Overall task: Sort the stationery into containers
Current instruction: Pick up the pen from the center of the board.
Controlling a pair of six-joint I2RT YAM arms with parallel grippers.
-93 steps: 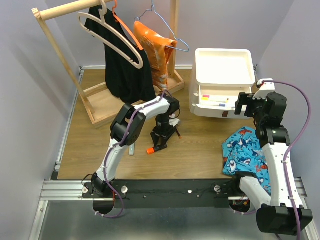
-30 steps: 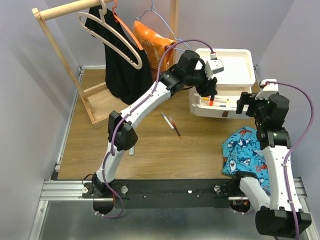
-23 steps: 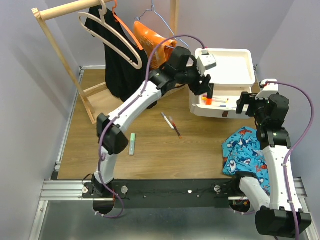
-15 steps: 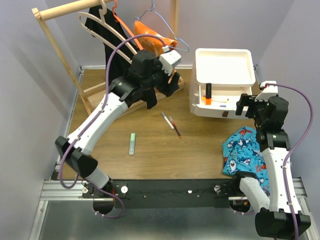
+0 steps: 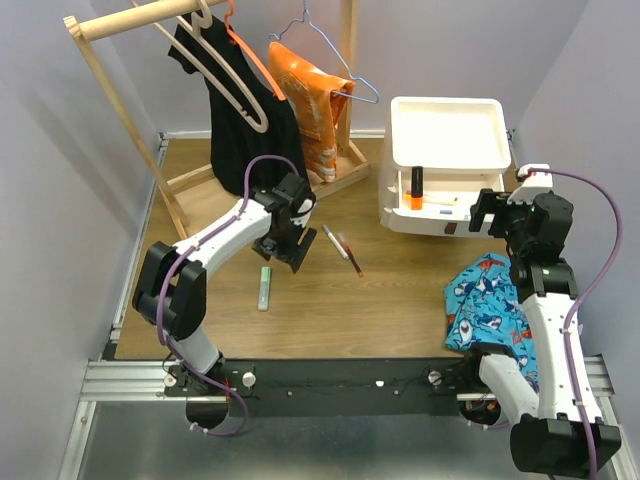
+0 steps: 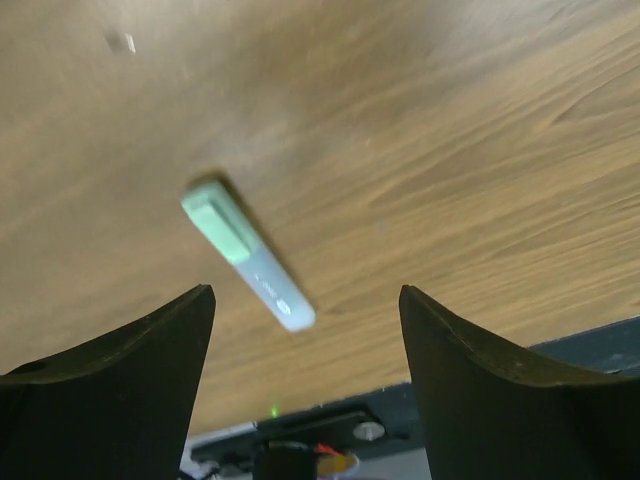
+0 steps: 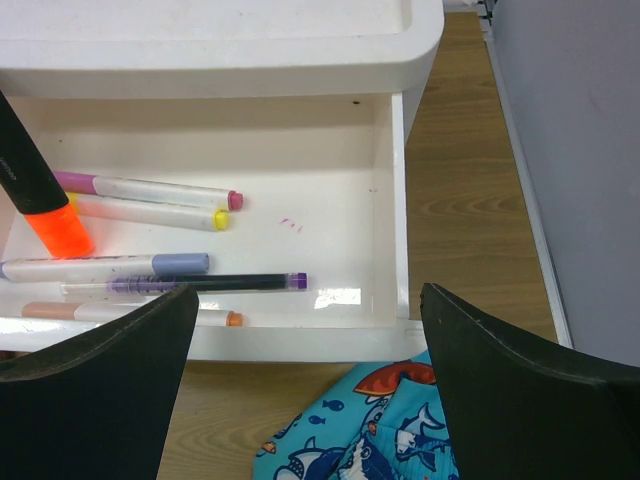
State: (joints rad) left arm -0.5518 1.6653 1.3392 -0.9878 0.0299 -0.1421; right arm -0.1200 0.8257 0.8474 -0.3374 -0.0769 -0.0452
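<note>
Here the left gripper (image 6: 303, 296) hangs over the wooden table (image 6: 470, 140), its jaws spread wide and empty, above a pale green highlighter (image 6: 248, 257) lying flat. The right gripper (image 7: 308, 292), equally wide and empty, faces the open drawer of the white plastic drawer unit (image 5: 392, 150). There a fat orange highlighter (image 7: 42, 200) leans beside 5 thin pens (image 7: 150, 188).

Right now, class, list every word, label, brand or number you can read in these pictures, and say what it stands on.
No text can be read anywhere.
Orange highlighter in the open drawer: tiny white print on its black barrel, too small to read.
Green highlighter on the table: faint mark on its pale end, blurred.
Pens in the drawer: any print is too small to tell.
</note>
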